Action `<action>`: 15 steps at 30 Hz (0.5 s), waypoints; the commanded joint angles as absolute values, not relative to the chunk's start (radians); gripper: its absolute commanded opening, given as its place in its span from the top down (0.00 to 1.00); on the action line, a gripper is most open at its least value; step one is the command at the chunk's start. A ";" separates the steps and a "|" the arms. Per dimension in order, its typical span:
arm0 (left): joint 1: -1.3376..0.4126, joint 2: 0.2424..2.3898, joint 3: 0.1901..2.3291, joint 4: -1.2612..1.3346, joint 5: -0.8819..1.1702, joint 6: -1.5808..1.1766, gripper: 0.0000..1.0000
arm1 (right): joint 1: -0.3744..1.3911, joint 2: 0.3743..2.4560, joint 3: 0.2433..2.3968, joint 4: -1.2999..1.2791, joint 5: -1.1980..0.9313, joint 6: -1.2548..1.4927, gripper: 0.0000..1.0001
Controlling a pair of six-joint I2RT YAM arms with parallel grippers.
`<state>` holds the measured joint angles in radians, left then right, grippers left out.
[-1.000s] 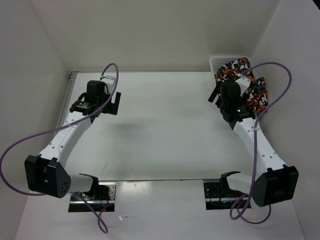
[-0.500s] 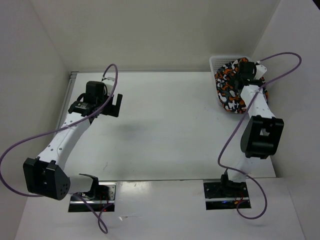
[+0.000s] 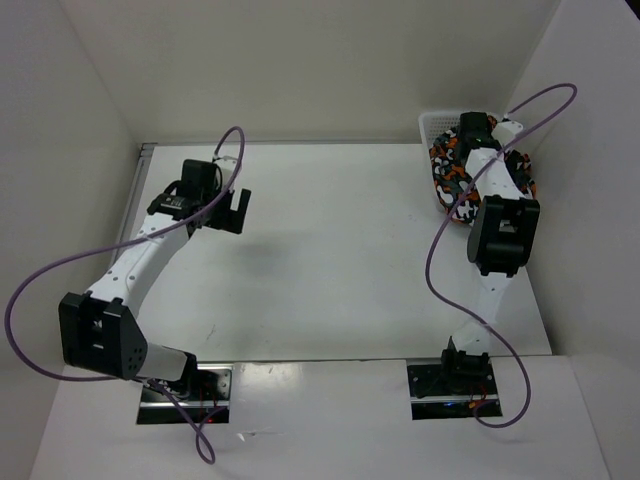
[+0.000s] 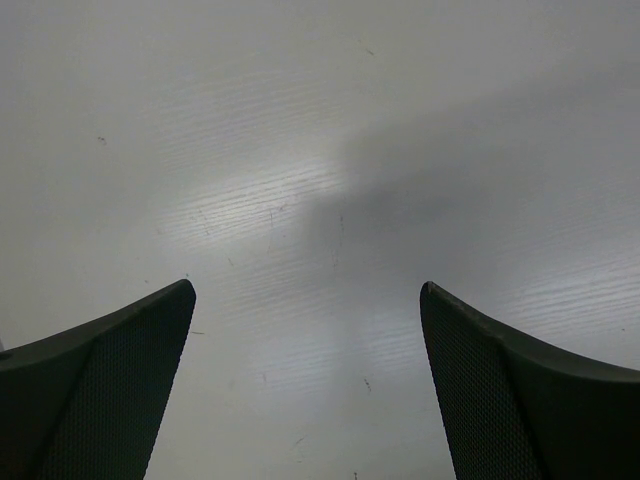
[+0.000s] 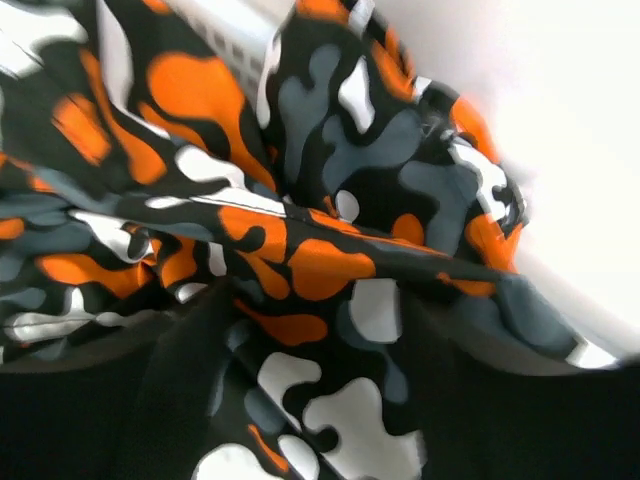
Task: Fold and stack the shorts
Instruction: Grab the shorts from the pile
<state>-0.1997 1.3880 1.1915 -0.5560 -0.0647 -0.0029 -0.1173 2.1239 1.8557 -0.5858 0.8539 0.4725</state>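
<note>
The camouflage shorts (image 3: 455,178) lie bunched in the white mesh basket (image 3: 437,122) at the far right corner and spill over its near rim. My right gripper (image 3: 472,128) is stretched out over the basket and pressed into the shorts. In the right wrist view the orange, black, grey and white fabric (image 5: 330,270) fills the frame, and my right gripper (image 5: 320,340) has its dark fingers apart with fabric between them. My left gripper (image 3: 232,208) hovers open and empty over the bare table at the far left; it also shows in the left wrist view (image 4: 307,295).
White walls close in the table on the left, back and right. The basket stands against the right wall. The white table top (image 3: 330,250) spreads between the two arms. Purple cables loop off both arms.
My right arm has swung out and stretched over the basket, bringing its gripper down into the shorts. My left arm has shifted slightly; its gripper stays open.
</note>
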 commanded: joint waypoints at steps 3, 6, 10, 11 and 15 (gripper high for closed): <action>-0.204 1.422 1.258 -0.546 -0.025 0.000 0.00 | -0.089 2.097 1.892 -0.595 0.838 0.494 0.52; -0.204 1.431 1.269 -0.546 -0.014 0.000 0.00 | -0.058 1.985 1.821 -0.543 0.803 0.483 0.38; -0.204 1.420 1.269 -0.546 -0.005 0.000 0.00 | -0.077 1.795 1.682 -0.479 0.720 0.494 0.00; -0.204 1.399 1.259 -0.546 -0.005 0.000 0.00 | -0.089 1.707 1.599 -0.454 0.688 0.494 0.00; -0.204 1.370 1.223 -0.546 0.005 0.000 0.00 | -0.202 1.586 1.464 -0.405 0.468 0.483 0.00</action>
